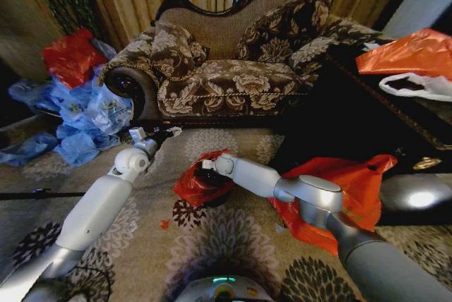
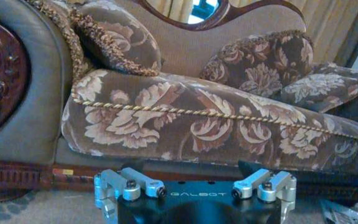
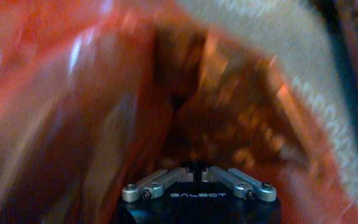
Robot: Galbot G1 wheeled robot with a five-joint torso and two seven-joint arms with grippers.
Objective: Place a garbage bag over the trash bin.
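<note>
Open carpet (image 1: 233, 245) lies between the sofa (image 1: 233, 69) and the robot. The right gripper (image 1: 205, 168) sits at the garbage bag (image 1: 194, 185) draped over the trash bin (image 1: 215, 196), jaws seemingly pinched on plastic. The left gripper (image 1: 157, 133) hovers beside the sofa, jaws apart, holding nothing.

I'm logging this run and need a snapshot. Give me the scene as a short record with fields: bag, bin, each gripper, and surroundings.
garbage bag: red-orange plastic, crumpled over the bin on the carpet
trash bin: dark base just visible under the bag; rim hidden
right gripper: at the top of the bag; fingers closed together in the right wrist view, bag plastic all around them
left gripper: held above the carpet near the sofa front, apart from the bag; fingers spread
surroundings: patterned sofa behind; larger orange bag under the right arm; blue bags to the left
</note>
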